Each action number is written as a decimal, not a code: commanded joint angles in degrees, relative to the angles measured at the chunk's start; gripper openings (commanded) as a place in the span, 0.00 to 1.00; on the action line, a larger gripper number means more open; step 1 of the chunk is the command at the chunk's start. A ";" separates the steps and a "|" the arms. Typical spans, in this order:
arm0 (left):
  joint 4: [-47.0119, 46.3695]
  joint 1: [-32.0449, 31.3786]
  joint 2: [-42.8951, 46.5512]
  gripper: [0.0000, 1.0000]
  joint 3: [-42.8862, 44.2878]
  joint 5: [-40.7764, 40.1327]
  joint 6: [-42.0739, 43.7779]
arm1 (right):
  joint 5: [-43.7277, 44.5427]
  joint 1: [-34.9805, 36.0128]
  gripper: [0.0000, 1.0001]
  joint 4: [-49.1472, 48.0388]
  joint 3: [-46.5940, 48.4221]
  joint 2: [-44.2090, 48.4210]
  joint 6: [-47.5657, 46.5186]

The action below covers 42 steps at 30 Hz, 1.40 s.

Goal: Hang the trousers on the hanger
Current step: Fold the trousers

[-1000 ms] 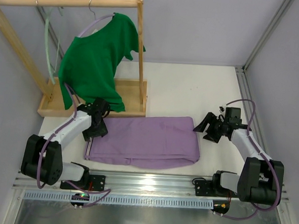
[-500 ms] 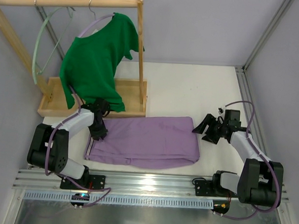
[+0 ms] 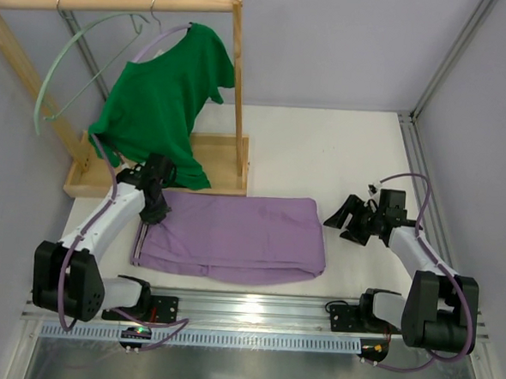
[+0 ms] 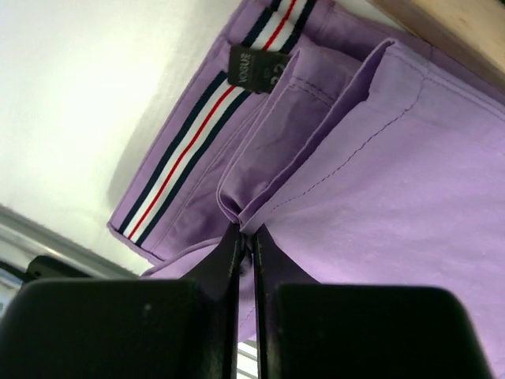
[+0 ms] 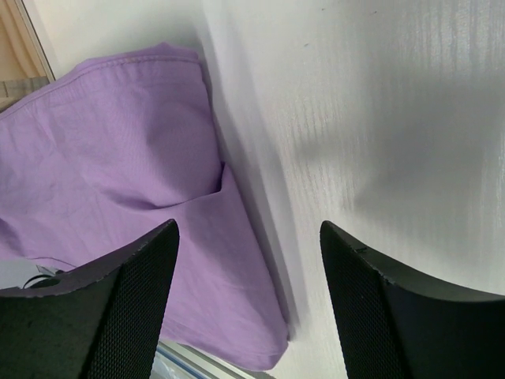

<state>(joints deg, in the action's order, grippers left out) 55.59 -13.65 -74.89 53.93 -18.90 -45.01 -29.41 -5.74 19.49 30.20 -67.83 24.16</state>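
Note:
The lilac trousers (image 3: 233, 235) lie folded on the white table, waistband to the left. My left gripper (image 3: 153, 213) is at their upper left corner, shut on a pinched fold of the lilac fabric (image 4: 246, 237), close to the striped waistband (image 4: 189, 150). My right gripper (image 3: 341, 222) stands open just right of the trousers' right end, its fingers (image 5: 142, 284) wide apart over the cloth edge (image 5: 118, 158) and bare table. The mint-green hanger (image 3: 82, 30) hangs from the wooden rail at the back left, swung out to the left.
A wooden clothes rack (image 3: 234, 85) with a tray base (image 3: 224, 166) stands at the back left. A bright green top (image 3: 159, 106) hangs from it on another hanger. A metal rail (image 3: 254, 310) runs along the near edge. Frame posts stand at the right.
My left gripper has shut on the trousers' waist end, and the trousers have slid a little left. The mint hanger has swung out to the left. The right gripper has hardly moved.

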 commanded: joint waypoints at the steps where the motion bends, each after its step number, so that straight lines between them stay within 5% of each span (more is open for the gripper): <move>1: 4.10 3.01 0.72 0.01 -1.88 -5.72 -1.39 | -1.70 0.20 0.76 -4.01 -0.93 1.21 -0.08; 6: 1.89 5.04 -4.29 0.01 -2.52 -5.09 -1.65 | -5.48 0.81 0.80 -6.74 -1.98 1.91 -0.08; 14: -0.58 8.29 -10.80 0.35 -3.66 -2.64 -1.22 | -7.95 8.28 0.81 -10.78 -1.37 -0.01 -0.43; 20: 2.49 8.29 -7.03 0.52 -0.77 -3.86 -1.57 | -7.07 10.04 0.71 -9.73 -1.45 -2.75 -0.44; 25: 4.00 5.84 -0.44 0.60 3.36 -3.08 0.01 | -4.61 11.62 0.48 -10.79 -6.46 1.99 3.78; 31: 1.02 -9.00 9.93 0.61 3.99 -0.62 -2.00 | -2.33 12.86 0.44 -6.40 -10.07 12.54 5.90; 35: -10.72 -24.62 13.10 0.60 1.27 1.84 -4.38 | 4.87 12.77 0.58 1.77 -4.98 15.19 4.32; 42: -34.44 -45.04 6.26 0.60 -1.02 0.18 -3.60 | -0.64 10.75 0.62 -3.64 7.23 2.81 1.86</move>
<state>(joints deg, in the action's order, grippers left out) 37.71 -52.93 -64.90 53.78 -17.91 -49.21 -27.09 5.37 20.12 32.36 -60.18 27.92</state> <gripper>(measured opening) 0.601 0.620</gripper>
